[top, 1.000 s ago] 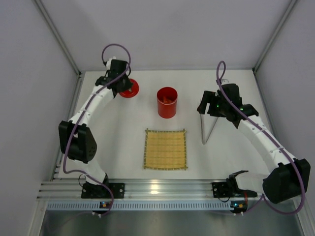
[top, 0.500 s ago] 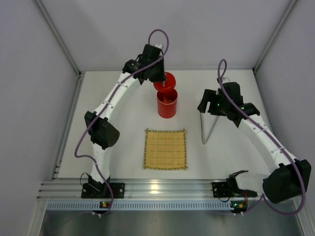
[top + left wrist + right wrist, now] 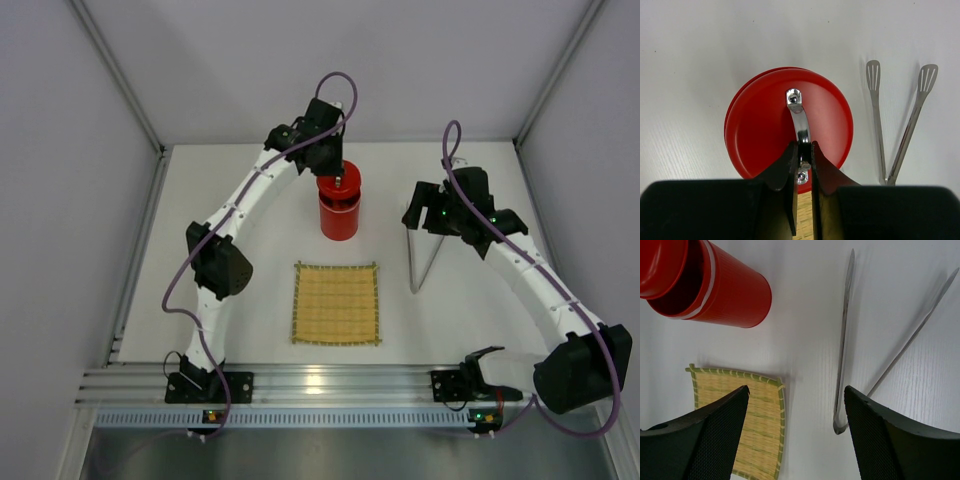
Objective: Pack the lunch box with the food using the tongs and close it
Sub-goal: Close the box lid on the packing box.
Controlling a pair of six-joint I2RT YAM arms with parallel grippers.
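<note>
The red lunch box (image 3: 339, 220) stands upright behind the mat. My left gripper (image 3: 334, 170) is shut on the silver handle (image 3: 801, 122) of the red lid (image 3: 765, 125) and holds it right over the box's mouth. From the right wrist view the lid (image 3: 660, 262) sits slightly off the rim, with part of the dark opening of the box (image 3: 730, 292) showing. The food is hidden. The silver tongs (image 3: 411, 265) lie flat on the table right of the box, in a narrow V. My right gripper (image 3: 795, 390) hangs open above them, holding nothing.
A yellow bamboo mat (image 3: 336, 303) lies in front of the lunch box, toward the arm bases. White walls enclose the table on three sides. The tongs' slotted tips (image 3: 900, 80) lie close to the right of the box.
My left arm has swung from the table's back left to the lunch box, carrying the lid, and now holds it over the mouth. The right arm has stayed put.
</note>
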